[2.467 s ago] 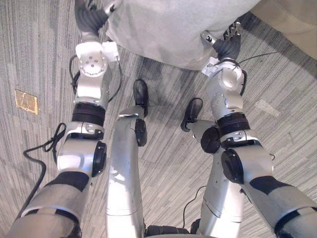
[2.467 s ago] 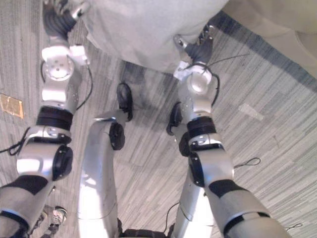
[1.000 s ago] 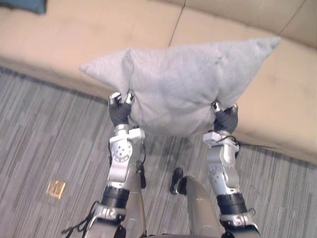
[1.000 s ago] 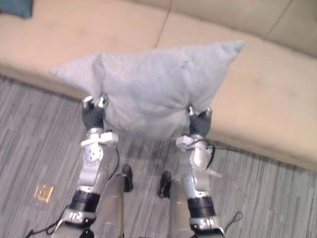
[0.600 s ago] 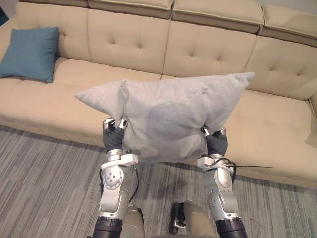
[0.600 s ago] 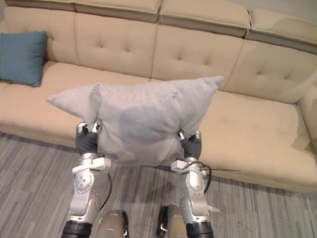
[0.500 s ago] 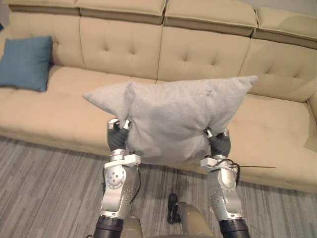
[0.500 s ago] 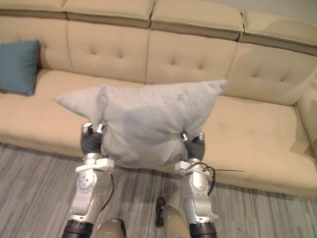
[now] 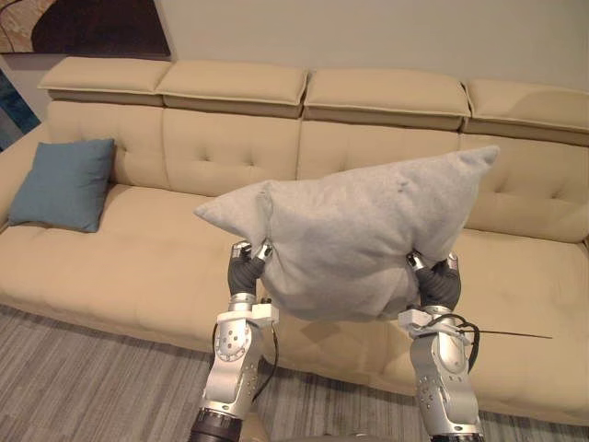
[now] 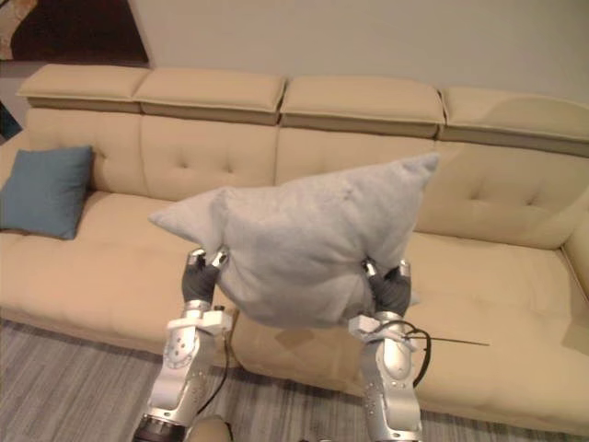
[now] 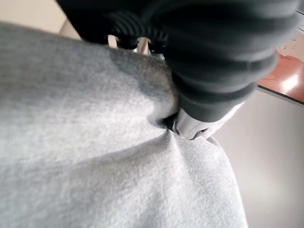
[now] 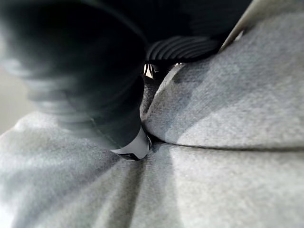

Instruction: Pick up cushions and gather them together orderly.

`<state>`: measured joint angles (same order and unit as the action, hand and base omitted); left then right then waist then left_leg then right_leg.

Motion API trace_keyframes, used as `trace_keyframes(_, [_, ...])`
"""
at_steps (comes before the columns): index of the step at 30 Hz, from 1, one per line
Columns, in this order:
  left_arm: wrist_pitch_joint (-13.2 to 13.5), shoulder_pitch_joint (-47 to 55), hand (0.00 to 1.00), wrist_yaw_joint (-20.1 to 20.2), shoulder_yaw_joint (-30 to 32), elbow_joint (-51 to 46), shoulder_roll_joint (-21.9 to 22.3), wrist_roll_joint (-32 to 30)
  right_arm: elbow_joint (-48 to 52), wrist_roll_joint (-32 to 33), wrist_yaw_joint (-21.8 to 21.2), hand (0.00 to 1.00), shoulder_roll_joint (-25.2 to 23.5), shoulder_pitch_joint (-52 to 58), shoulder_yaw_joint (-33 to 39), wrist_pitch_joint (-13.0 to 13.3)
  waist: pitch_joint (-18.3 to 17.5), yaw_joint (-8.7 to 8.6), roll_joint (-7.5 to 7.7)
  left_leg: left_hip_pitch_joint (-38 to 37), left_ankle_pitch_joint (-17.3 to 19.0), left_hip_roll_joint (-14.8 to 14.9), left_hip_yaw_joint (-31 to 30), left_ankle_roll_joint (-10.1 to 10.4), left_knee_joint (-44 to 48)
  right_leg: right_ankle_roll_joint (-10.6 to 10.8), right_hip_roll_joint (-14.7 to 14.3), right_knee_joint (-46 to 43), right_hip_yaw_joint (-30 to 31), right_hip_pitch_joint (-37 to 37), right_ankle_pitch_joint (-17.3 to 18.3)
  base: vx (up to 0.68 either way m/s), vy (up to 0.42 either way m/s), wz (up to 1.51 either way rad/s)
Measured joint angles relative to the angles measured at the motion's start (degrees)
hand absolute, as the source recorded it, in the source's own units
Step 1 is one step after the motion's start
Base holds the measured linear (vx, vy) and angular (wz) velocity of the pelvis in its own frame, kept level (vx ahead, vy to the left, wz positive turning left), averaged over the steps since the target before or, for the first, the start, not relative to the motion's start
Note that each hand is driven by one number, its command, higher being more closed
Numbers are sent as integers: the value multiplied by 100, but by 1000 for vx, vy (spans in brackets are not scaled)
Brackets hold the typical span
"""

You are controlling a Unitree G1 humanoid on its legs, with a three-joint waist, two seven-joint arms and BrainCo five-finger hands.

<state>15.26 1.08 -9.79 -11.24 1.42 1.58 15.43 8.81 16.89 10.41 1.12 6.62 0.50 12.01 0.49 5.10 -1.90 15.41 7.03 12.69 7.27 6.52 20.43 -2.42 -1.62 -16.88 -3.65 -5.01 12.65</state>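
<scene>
Grey cushion (image 9: 350, 249) held aloft, left hand (image 9: 245, 270) and right hand (image 9: 440, 284) each clamped on its lower edge; blue cushion (image 9: 63, 184) well apart on sofa (image 9: 147, 267); pairing them not yet done

Soft, even room light falls from above on the sofa (image 9: 138, 249) and pale wall (image 9: 368, 37). The grey cushion (image 9: 359, 239) is bright on top and shaded along its underside (a faint shadow lies on the seat below). In the left wrist view the left hand (image 11: 190, 124) darkens the cloth beside it; a reddish surface (image 11: 289, 81) glares.
</scene>
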Motion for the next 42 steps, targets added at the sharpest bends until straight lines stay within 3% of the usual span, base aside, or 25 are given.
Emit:
trace_keyframes(3, [-1, 163, 100, 1, -14, 4, -201, -19, -210, -213, 39, 100, -267, -10, 32, -140, -115, -14, 245, -284, -69, -297, 475, -91, -423, 285, 295, 195, 486, -8, -110, 54, 231, -51])
trace_keyframes(6, [-7, 200, 100, 4, -134, 4, -284, -22, -424, -343, 40, 100, -327, -87, 158, -139, -179, -30, 342, -467, -180, -598, 755, -264, -844, 521, 529, 480, 785, -14, -260, 29, 203, -32])
trace_keyframes(11, [-9, 176, 100, 8, -183, 3, -637, -70, -1037, -346, 51, 100, -259, -561, 152, -156, -180, -144, 351, -479, -393, -802, 1025, -406, -1207, 671, 685, 952, 1121, -118, -589, 24, 110, -27])
trace_keyframes(15, [-9, -98, 100, -69, -85, -34, -639, -74, -1229, -487, 211, 100, -221, -1091, 145, -161, -156, -129, 365, -181, -541, -828, 1090, -469, -1359, 698, 673, 1025, 1234, -496, -787, -8, 31, -11])
trace_keyframes(21, [11, -887, 100, -739, 15, -637, -451, -290, -767, -1037, 782, 100, -253, -1770, 95, -156, 55, 75, 333, 525, -741, -730, 1070, -540, -1447, 685, 577, 989, 1165, -1229, -1022, -95, -17, 1])
trace_keyframes(24, [51, -1330, 100, -1067, 63, -764, -392, -544, -695, -1259, 1090, 100, -376, -2103, 87, -149, 145, 140, 240, 724, -894, -732, 958, -526, -1605, 681, 569, 867, 1027, -1481, -1025, -61, -14, 17])
trace_keyframes(29, [67, -2748, 100, -1713, 362, -391, -440, -916, -1124, -1697, 1733, 100, -435, -3346, 136, -148, 206, 265, 144, 1469, -1316, -680, 858, -497, -1807, 637, 510, 703, 851, -2331, -1062, -88, -16, 10])
trace_keyframes(32, [65, -3785, 100, -2013, 413, 364, -746, -922, -1671, -1701, 2105, 100, -427, -4151, 288, -162, 270, 341, 80, 1880, -1534, -644, 741, -489, -1862, 624, 468, 595, 750, -2757, -1071, -51, -9, 15])
trace_keyframes(36, [62, -5129, 100, -2181, 589, 1221, -1004, -920, -2389, -1702, 2399, 100, -287, -5375, 631, -181, 372, 460, -11, 2491, -1768, -611, 619, -451, -1931, 600, 426, 416, 615, -3424, -1088, -35, 1, 11])
trace_keyframes(42, [58, -6955, 100, -2395, 1145, 2371, -1101, -921, -3242, -1700, 2814, 100, -23, -7027, 842, -182, 641, 486, -74, 3355, -2016, -572, 534, -356, -2004, 597, 396, 107, 450, -4383, -1085, 3, 13, 5])
